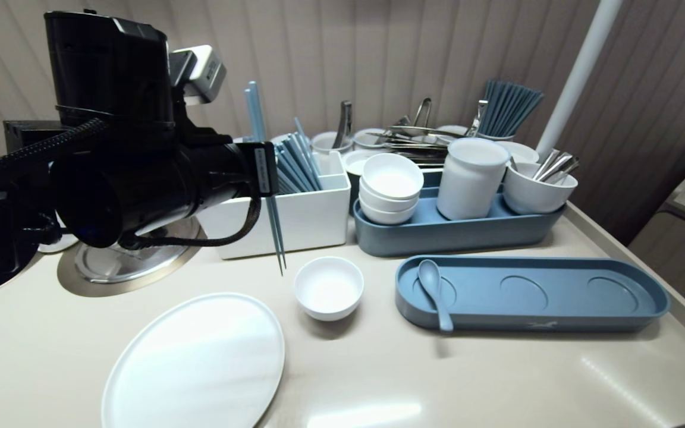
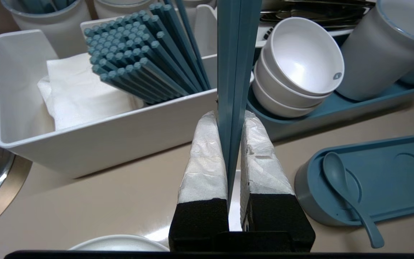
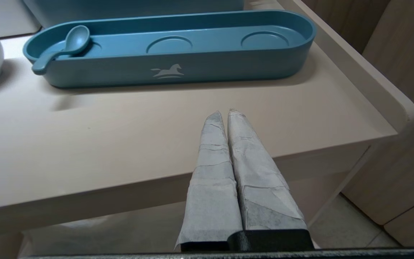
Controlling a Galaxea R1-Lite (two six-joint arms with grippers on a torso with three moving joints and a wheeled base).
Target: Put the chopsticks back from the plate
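My left gripper [image 2: 230, 117] is shut on a pair of blue chopsticks [image 2: 234, 72], pinched between its white-wrapped fingers [image 2: 203, 154]. In the head view the chopsticks [image 1: 265, 172] hang almost upright, tips just above the counter in front of the white box [image 1: 304, 220] that holds more blue chopsticks [image 2: 142, 54] and napkins [image 2: 81, 93]. A small white bowl [image 1: 329, 287] sits just right of the tips. My right gripper [image 3: 224, 113] is shut and empty, parked off the counter's near edge, short of the long blue tray [image 3: 171, 70].
A white oval plate [image 1: 197, 362] lies at the front left. The long blue tray [image 1: 533, 294] carries a blue spoon [image 1: 433, 291]. Behind it, another blue tray [image 1: 455, 232] holds stacked white bowls [image 1: 390, 187], a white cup [image 1: 472, 178] and cutlery. A round metal lid [image 1: 122, 261] is set into the counter at left.
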